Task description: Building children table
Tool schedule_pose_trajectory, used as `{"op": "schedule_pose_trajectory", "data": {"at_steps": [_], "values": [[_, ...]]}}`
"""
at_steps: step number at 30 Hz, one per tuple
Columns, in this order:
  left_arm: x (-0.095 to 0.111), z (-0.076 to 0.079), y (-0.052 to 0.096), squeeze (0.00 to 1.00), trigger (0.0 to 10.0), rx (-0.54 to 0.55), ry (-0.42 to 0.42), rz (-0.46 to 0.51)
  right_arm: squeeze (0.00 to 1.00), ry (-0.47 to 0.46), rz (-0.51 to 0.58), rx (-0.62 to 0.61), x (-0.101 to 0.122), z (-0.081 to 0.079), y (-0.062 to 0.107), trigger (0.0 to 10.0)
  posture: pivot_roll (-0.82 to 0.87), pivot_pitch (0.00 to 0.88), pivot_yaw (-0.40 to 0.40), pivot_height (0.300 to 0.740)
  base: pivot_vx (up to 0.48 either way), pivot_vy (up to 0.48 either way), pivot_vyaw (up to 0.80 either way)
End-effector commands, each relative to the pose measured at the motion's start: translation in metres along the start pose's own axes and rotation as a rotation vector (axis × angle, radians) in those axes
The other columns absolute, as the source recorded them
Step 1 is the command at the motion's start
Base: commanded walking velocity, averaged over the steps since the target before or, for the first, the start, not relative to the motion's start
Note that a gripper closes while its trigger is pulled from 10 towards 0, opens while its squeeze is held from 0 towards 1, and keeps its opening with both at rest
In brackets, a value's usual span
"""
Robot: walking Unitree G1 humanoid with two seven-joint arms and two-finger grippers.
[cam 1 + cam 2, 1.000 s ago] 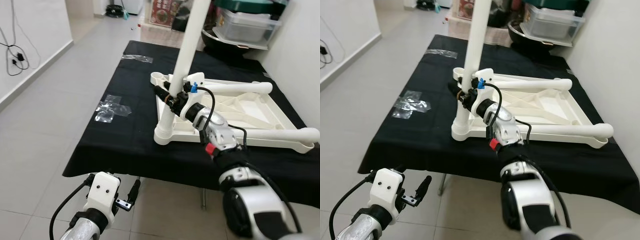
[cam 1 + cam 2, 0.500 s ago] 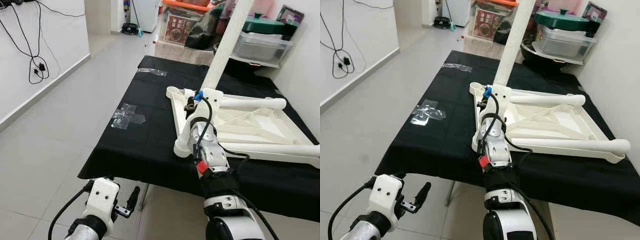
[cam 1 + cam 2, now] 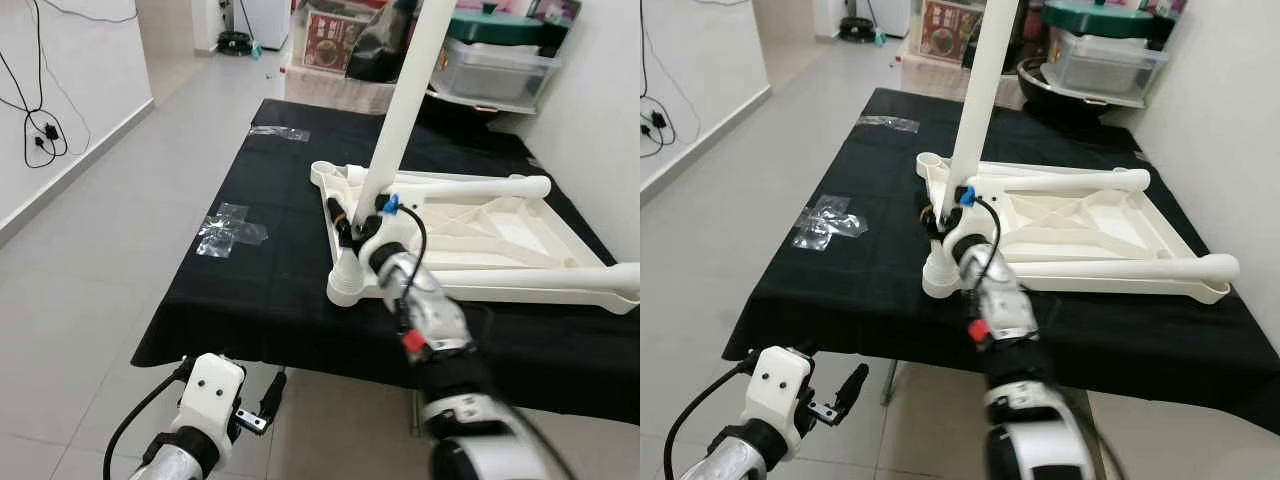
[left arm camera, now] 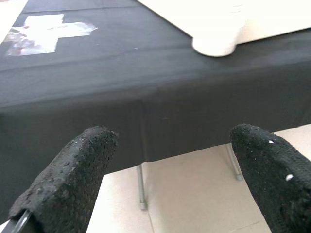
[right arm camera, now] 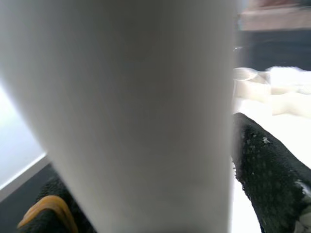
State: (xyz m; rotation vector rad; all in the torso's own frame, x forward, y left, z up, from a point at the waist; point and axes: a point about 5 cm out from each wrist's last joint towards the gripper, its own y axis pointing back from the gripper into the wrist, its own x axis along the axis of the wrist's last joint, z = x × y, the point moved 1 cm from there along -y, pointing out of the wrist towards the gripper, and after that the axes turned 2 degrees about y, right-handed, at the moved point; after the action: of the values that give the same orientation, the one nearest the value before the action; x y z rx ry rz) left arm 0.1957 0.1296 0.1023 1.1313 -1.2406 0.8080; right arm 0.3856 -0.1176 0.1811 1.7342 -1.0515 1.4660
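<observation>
While right tool (image 3: 352,222) grips leg (image 3: 400,115), tabletop (image 3: 500,225) upturned

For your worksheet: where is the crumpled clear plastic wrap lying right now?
In the left eye view, the plastic wrap lies flat on the black table, left of the upturned white tabletop, near the table's left edge.

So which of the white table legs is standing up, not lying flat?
The table leg held by the right gripper, rising from the near left corner of the upturned tabletop. The other two legs lie flat on it.
</observation>
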Motion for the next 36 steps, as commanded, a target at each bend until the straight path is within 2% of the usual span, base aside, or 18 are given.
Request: {"op": "schedule_pose_trajectory", "data": {"at_steps": [1,4,5,9,11,13,16,17,19,20,26,30,31,32,33,34,35,36], "values": [[-0.003,0.003,0.0,0.0,10.0,-0.012,-0.001,-0.008,0.0,-0.02,-0.009,0.106,0.003,-0.006,-0.003,10.0,0.14,0.043,-0.135,0.74,0.0,0.0,0.0],[-0.003,0.003,0.0,0.0,10.0,-0.009,-0.001,-0.005,0.0,0.017,-0.023,0.325,0.018,-0.011,-0.007,10.0,0.14,0.043,-0.141,0.74,0.0,0.0,0.0],[-0.003,0.003,0.0,0.0,10.0,-0.009,-0.001,-0.005,0.0,0.017,-0.023,0.325,0.018,-0.011,-0.007,10.0,0.14,0.043,-0.141,0.74,0.0,0.0,0.0],[-0.002,0.003,0.002,0.0,10.0,-0.004,-0.003,-0.004,0.0,0.02,-0.052,0.568,0.029,-0.026,-0.013,10.0,0.16,0.049,-0.148,0.74,0.0,0.0,0.0],[-0.002,0.003,0.003,0.0,10.0,-0.002,-0.002,-0.004,0.0,0.027,-0.063,0.61,0.029,-0.028,-0.013,10.0,0.16,0.049,-0.148,0.74,0.0,0.0,0.0],[-0.002,0.004,0.004,0.0,10.0,-0.002,-0.002,-0.006,0.0,0.069,-0.087,0.707,0.028,-0.035,-0.014,10.0,0.17,0.05,-0.151,0.74,0.0,0.0,0.0],[-0.002,0.005,0.005,0.0,10.0,-0.005,-0.002,-0.007,0.0,0.057,-0.091,0.746,0.03,-0.039,-0.016,10.0,0.18,0.054,-0.153,0.74,0.0,0.0,0.0],[-0.002,0.005,0.006,0.0,10.0,-0.007,-0.003,-0.008,0.0,0.051,-0.088,0.747,0.03,-0.041,-0.018,6.8,0.18,0.056,-0.156,0.74,0.0,0.0,0.0],[-0.002,0.005,0.006,0.0,10.0,-0.008,-0.004,-0.008,0.0,0.048,-0.086,0.753,0.031,-0.042,-0.019,6.8,0.18,0.057,-0.155,0.74,0.0,0.0,0.0],[-0.002,0.006,0.007,0.0,10.0,-0.008,-0.004,-0.009,0.0,0.05,-0.087,0.75,0.031,-0.042,-0.02,0.0,0.18,0.057,-0.157,0.74,0.0,0.0,0.0],[-0.003,0.005,0.007,0.0,10.0,-0.008,-0.003,-0.011,0.0,0.074,-0.06,0.657,0.028,-0.038,-0.024,0.0,0.17,0.048,-0.151,0.74,0.0,0.0,0.0],[-0.004,0.005,0.006,0.0,10.0,-0.014,-0.006,-0.012,0.0,0.108,-0.019,0.353,0.023,-0.021,-0.029,0.0,0.17,0.037,-0.145,0.74,0.0,0.0,0.0],[-0.004,0.005,0.006,0.0,10.0,-0.014,-0.006,-0.012,0.0,0.108,-0.019,0.353,0.023,-0.021,-0.029,0.0,0.17,0.037,-0.145,0.74,0.0,0.0,0.0],[-0.004,0.005,0.005,0.0,10.0,-0.016,-0.006,-0.012,0.0,0.105,-0.004,0.273,0.022,-0.018,-0.029,0.0,0.16,0.032,-0.143,0.74,0.0,0.0,0.0],[-0.004,0.005,0.005,0.0,10.0,-0.017,-0.006,-0.012,0.0,0.093,0.001,0.172,0.02,-0.012,-0.029,0.0,0.15,0.028,-0.138,0.74,0.0,0.0,0.0],[-0.005,0.005,0.004,0.0,10.0,-0.019,-0.005,-0.012,0.0,0.036,0.015,-0.087,0.014,0.002,-0.026,0.0,0.15,0.026,-0.139,0.74,0.0,0.0,0.0],[-0.005,0.005,0.004,0.0,10.0,-0.019,-0.005,-0.012,0.0,0.036,0.015,-0.087,0.014,0.002,-0.026,0.0,0.15,0.026,-0.139,0.74,0.0,0.0,0.0],[-0.005,0.006,0.004,0.0,10.0,-0.02,-0.005,-0.012,0.0,0.02,0.016,-0.146,0.013,0.005,-0.025,0.0,0.15,0.026,-0.139,0.74,0.0,0.0,0.0]]}}
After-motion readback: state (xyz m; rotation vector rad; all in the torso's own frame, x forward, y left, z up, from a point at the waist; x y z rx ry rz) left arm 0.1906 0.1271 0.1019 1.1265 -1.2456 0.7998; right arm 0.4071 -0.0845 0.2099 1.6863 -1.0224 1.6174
